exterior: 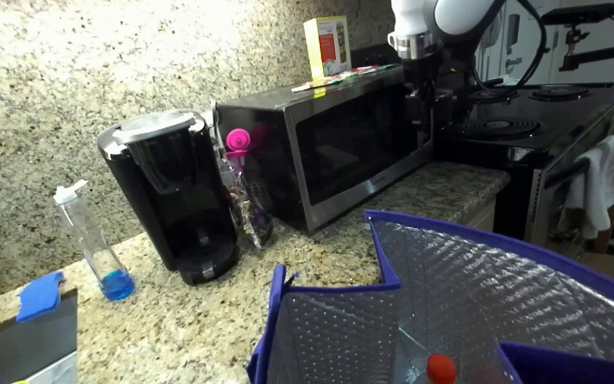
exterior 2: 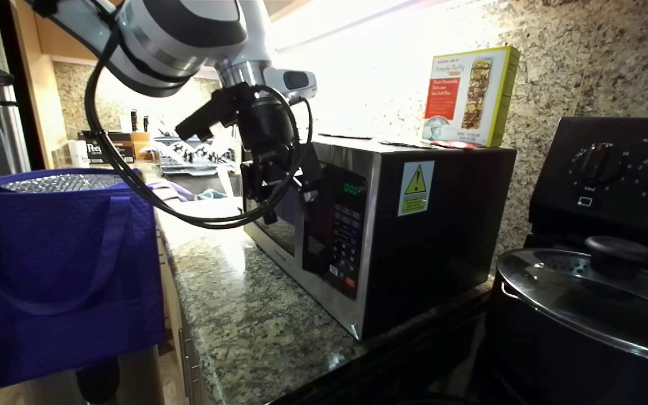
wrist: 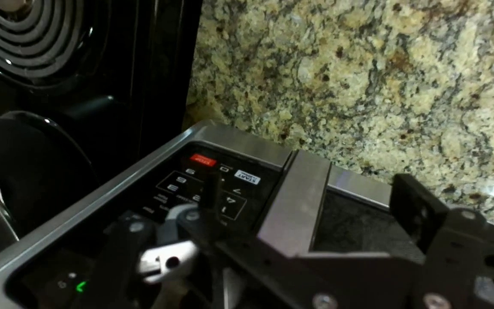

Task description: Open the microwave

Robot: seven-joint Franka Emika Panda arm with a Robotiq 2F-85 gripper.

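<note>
The microwave is a large boxy steel oven with a dark glass window, seen in both exterior views (exterior: 360,144) (exterior 2: 439,236) and partly in the wrist view (wrist: 242,148). Its door looks closed. A silver vertical strip (wrist: 298,201) stands between the window and the keypad (wrist: 204,184) in the wrist view. My gripper (wrist: 312,195) is open, with one finger over the keypad side and one over the window side of that strip. It points mostly down, just before the microwave front, in both exterior views (exterior: 421,114) (exterior 2: 289,205). Whether the fingers touch the front cannot be told.
A yellow-edged snack box (exterior 2: 464,98) stands on the microwave. A black stove (exterior: 547,114) with a lidded pot (exterior 2: 583,315) adjoins it. A black coffee maker (exterior: 174,197) and a bottle with blue liquid (exterior: 118,282) stand beside it. An open purple bag (exterior 2: 59,264) is in front.
</note>
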